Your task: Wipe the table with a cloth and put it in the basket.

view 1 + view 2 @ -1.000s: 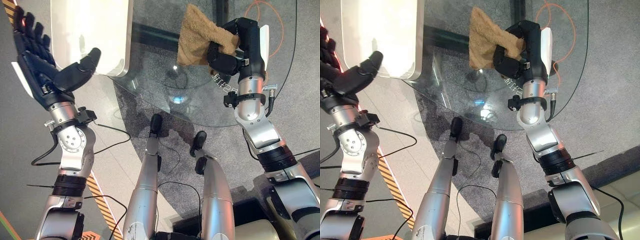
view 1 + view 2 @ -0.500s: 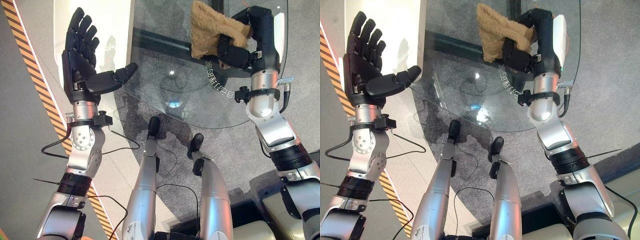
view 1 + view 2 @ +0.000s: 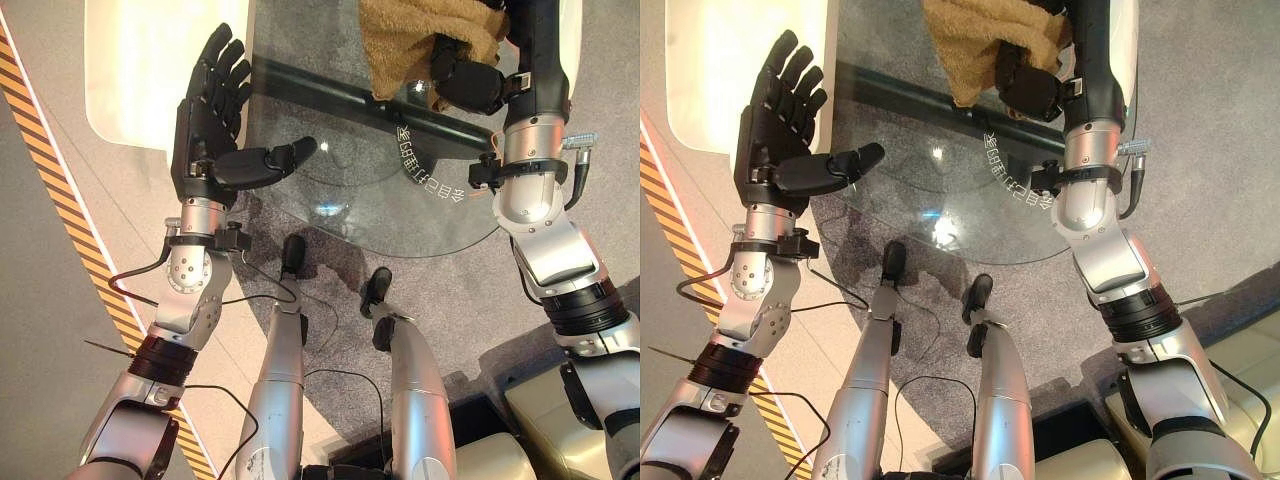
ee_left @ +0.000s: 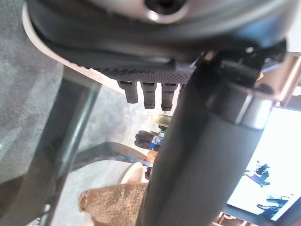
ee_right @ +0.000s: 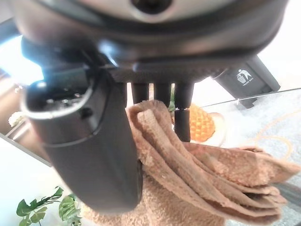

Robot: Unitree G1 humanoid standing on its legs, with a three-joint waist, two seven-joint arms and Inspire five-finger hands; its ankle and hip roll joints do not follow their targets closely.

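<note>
The round glass table (image 3: 400, 200) takes most of the scene, with grey carpet seen through it. Over its far part hangs the brown cloth (image 3: 400, 45), bunched and folded in several layers. The right hand (image 3: 470, 80) grips the cloth at its right side; its thumb and fingers curl around a fold, so it holds the cloth up off the glass. In the right wrist view the cloth (image 5: 188, 179) hangs in thick layers between the thumb and the fingers (image 5: 183, 113), and part of it spreads out past the hand.

The step in hand, I judge, is the lifting of the cloth. To wipe well, the hand should keep the cloth flat under the palm and press down evenly, then move in broad strokes over the glass. The bunched part should not roll under the fingers. The glass is smooth, so the cloth will probably slide easily, and a light steady pressure is enough.

The left hand (image 3: 215, 120) is raised near the table's left edge, beside a white surface (image 3: 140, 60). Its fingers are straight and spread, the thumb stands out sideways, and it holds nothing. It is well apart from the cloth.
</note>
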